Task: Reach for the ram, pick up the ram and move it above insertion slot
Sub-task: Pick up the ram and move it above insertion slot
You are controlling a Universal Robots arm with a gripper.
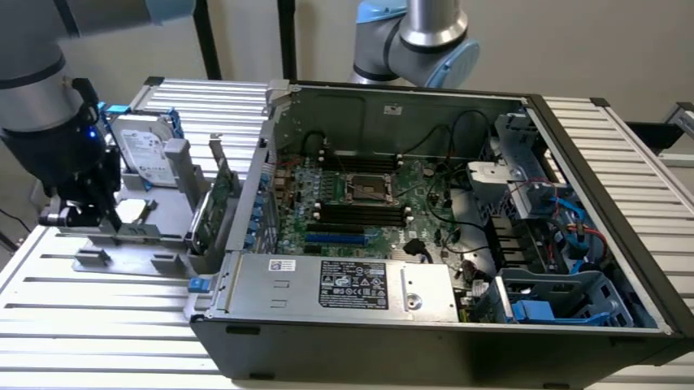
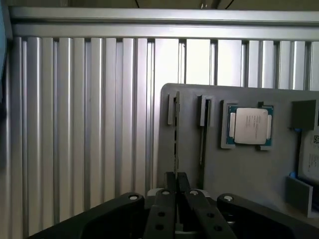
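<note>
The ram (image 2: 175, 142) shows edge-on as a thin dark strip standing in a grey holder tray (image 2: 234, 169), one end in a grey clip. My gripper (image 2: 175, 183) is straight over it, its black fingers (image 2: 164, 199) pinched together on the strip's near end. In the exterior view the gripper (image 1: 100, 218) hangs low over the same tray (image 1: 130, 244) at the exterior view's left, outside the computer case. The insertion slots (image 1: 363, 213) are black rows on the motherboard inside the open case, well off towards the exterior view's right of the gripper.
A second thin stick (image 2: 203, 144) stands beside the ram. A processor chip (image 2: 249, 125) and a hard drive (image 1: 146, 150) also sit on the tray, with a green expansion card (image 1: 223, 199) against the case wall (image 1: 266, 154). A second arm (image 1: 418, 41) stands behind the case.
</note>
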